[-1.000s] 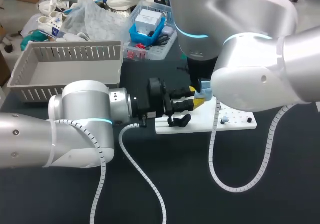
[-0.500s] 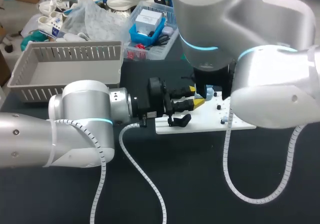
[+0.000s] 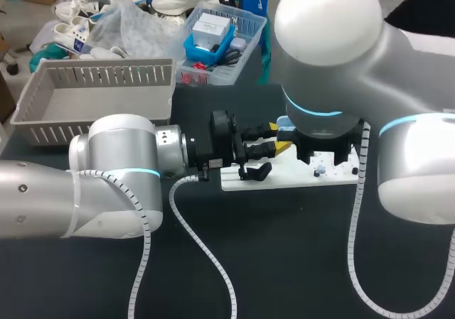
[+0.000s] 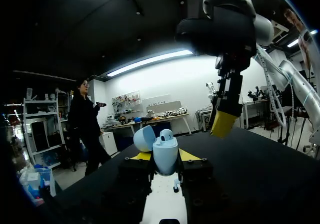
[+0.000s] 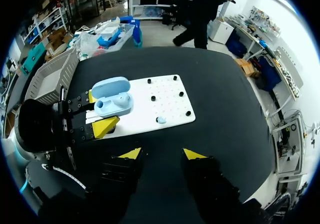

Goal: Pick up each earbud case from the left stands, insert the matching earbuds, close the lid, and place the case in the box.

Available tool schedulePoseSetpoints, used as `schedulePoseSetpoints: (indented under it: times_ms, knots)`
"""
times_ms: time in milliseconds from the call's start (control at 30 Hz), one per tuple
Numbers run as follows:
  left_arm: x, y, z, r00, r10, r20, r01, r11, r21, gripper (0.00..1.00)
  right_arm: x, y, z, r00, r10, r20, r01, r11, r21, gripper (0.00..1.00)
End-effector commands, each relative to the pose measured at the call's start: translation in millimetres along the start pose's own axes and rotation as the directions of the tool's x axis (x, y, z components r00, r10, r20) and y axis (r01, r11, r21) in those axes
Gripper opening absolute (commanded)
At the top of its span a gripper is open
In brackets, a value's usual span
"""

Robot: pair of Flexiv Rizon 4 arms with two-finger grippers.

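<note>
The dark table [image 3: 284,262] carries everything. The right arm [image 3: 334,63] comes in from the right edge and bulks over the middle of the table. The left arm [image 3: 114,163] lies along the left side and reaches toward the middle. A grey slatted box [image 3: 43,120] sits at the far left corner. A white board [image 5: 165,102] with black pegs [image 5: 181,94] lies flat near the middle of the table. The right gripper [image 5: 163,154] hangs above the board with its fingers spread wide and nothing between them, well apart from the case. The left gripper [image 5: 99,111] is at the board's left end, its fingers clamped from two sides on the light-blue case [image 5: 112,100]. The case is held above the board with its lid [image 4: 145,138] swung open. A lone blue earbud [image 5: 161,119] lies on the board among the pegs, apart from the case.
</note>
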State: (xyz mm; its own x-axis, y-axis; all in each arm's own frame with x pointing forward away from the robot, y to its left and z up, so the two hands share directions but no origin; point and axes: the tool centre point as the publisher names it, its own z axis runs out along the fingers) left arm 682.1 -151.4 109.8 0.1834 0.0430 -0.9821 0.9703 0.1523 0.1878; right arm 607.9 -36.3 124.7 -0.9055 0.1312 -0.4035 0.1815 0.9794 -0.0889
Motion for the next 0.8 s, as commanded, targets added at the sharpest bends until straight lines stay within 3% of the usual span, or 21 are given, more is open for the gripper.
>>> schedulePoseSetpoints:
  times_ms: [33,233,433,667,800]
  knots:
    - [0.2,-0.6,0.3,1.0,0.001,0.0,-0.001,1.0,-0.004,0.0,0.7,-4.2,14.0,1.0,-0.002,-0.001,0.002,1.0,-0.028,0.47]
    - [0.2,-0.6,0.3,1.0,0.001,0.0,-0.001,1.0,-0.004,0.0,1.7,-5.8,33.3,1.0,-0.007,-0.026,0.006,0.998,-0.058,0.47]
    - [0.2,-0.6,0.3,1.0,0.001,0.0,-0.001,1.0,-0.004,0.0,-2.1,-5.3,48.0,0.998,-0.035,-0.058,0.026,0.989,-0.143,0.44]
    - [0.2,-0.6,0.3,1.0,0.001,0.0,-0.001,1.0,-0.004,0.0,-4.8,-9.9,60.2,0.997,-0.023,-0.07,0.013,0.99,-0.141,0.45]
    - [0.2,-0.6,0.3,1.0,0.001,0.0,-0.001,1.0,-0.004,0.0,-6.6,-11.2,68.6,0.995,-0.007,-0.095,-0.011,0.983,-0.184,0.45]
